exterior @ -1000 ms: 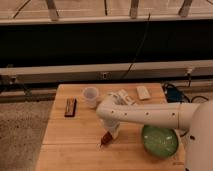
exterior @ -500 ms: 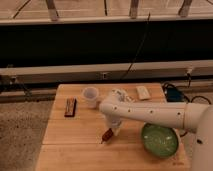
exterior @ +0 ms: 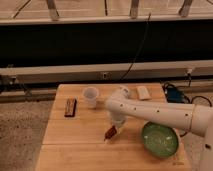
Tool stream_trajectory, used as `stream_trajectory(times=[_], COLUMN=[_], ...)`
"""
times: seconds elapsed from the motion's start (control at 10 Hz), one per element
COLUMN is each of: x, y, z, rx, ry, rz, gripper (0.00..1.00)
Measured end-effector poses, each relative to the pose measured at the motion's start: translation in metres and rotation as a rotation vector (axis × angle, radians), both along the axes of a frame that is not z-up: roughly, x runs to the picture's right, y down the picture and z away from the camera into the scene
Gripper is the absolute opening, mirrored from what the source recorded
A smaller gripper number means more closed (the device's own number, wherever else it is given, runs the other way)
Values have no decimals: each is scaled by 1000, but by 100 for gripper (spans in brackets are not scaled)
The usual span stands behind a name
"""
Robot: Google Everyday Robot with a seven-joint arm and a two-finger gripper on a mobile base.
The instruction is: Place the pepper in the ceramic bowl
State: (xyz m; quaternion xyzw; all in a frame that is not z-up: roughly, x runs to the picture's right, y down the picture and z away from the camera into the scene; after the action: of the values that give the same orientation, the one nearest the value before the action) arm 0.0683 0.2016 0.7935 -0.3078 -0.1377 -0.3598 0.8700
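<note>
One gripper (exterior: 114, 129) fingers pinch the pepper (exterior: 110, 133) beside the ceramic bowl (exterior: 160, 139).

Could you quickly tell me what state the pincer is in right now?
Pincer: low over the wooden table, shut on the pepper, left of the ceramic bowl.

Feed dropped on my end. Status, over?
Gripper mid-table, holding the pepper. Green bowl to its right, empty. Path across clear.
</note>
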Motion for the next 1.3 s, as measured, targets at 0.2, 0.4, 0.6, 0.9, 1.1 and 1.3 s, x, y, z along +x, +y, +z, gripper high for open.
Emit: stream_trajectory(times=[0.2, 0.4, 0.6, 0.9, 1.1, 1.3], x=[27, 39, 54, 97, 107, 124], y=[-9, -16, -16, -17, -17, -11], z=[-11, -20, -22, -26, -29, -31], rx=[1, 4, 1, 2, 1, -2], ry=[1, 2, 3, 15, 20, 31], rz=[31, 60, 84, 143, 180, 215], gripper=[1, 1, 1, 1, 1, 1])
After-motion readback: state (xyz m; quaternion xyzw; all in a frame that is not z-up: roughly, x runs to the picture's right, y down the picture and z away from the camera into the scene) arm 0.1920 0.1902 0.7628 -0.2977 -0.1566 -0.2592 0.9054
